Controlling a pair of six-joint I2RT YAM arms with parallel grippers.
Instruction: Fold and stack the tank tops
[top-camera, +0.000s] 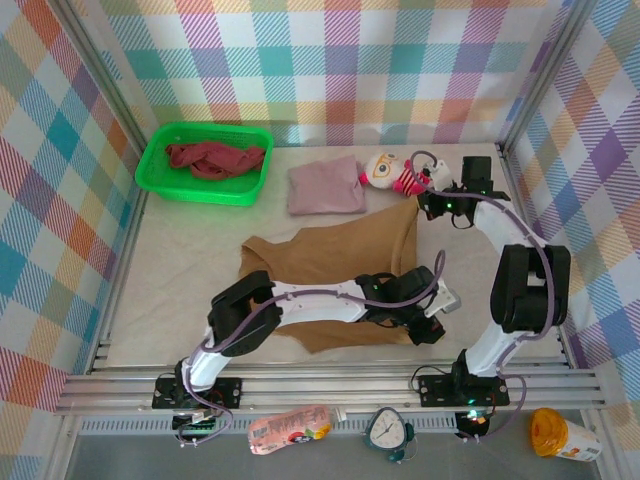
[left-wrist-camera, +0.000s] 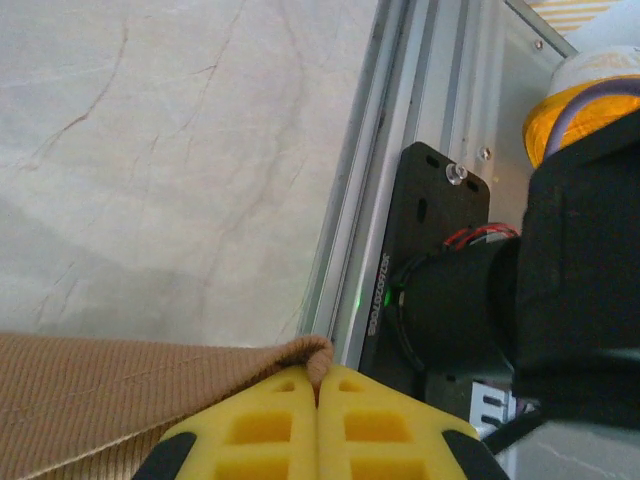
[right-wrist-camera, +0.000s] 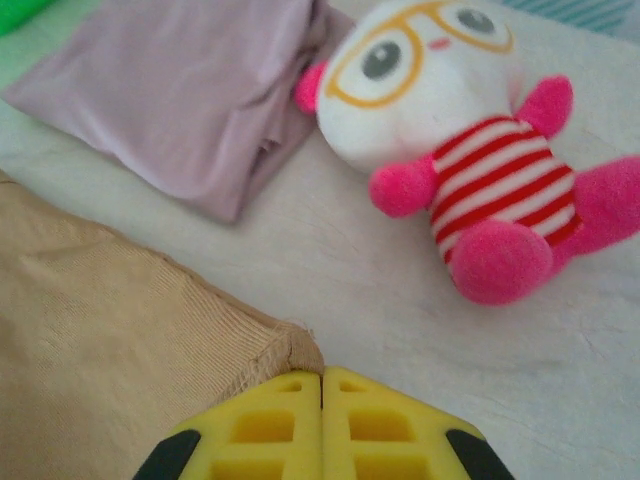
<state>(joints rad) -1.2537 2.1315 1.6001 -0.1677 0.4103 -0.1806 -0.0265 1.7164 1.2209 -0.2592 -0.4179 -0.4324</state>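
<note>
The tan-brown tank top (top-camera: 330, 262) lies spread across the middle of the table. My left gripper (top-camera: 418, 325) is shut on its near right corner (left-wrist-camera: 318, 358), the cloth pinched between the yellow fingers (left-wrist-camera: 275, 425). My right gripper (top-camera: 425, 205) is shut on its far right corner (right-wrist-camera: 300, 352), close to the plush toy. The mauve-pink tank top (top-camera: 326, 186) lies folded at the back centre and appears again in the right wrist view (right-wrist-camera: 180, 90). The maroon-red tank top (top-camera: 213, 158) sits crumpled in the green basket (top-camera: 160, 180).
A pink-and-white striped plush toy (top-camera: 395, 172) lies right of the folded pink top, just beyond my right gripper (right-wrist-camera: 321, 385). The table's metal front rail (left-wrist-camera: 370, 200) runs beside my left gripper (left-wrist-camera: 318, 385). Plaid walls enclose the table. A bottle, a clock and a jar sit below the rail.
</note>
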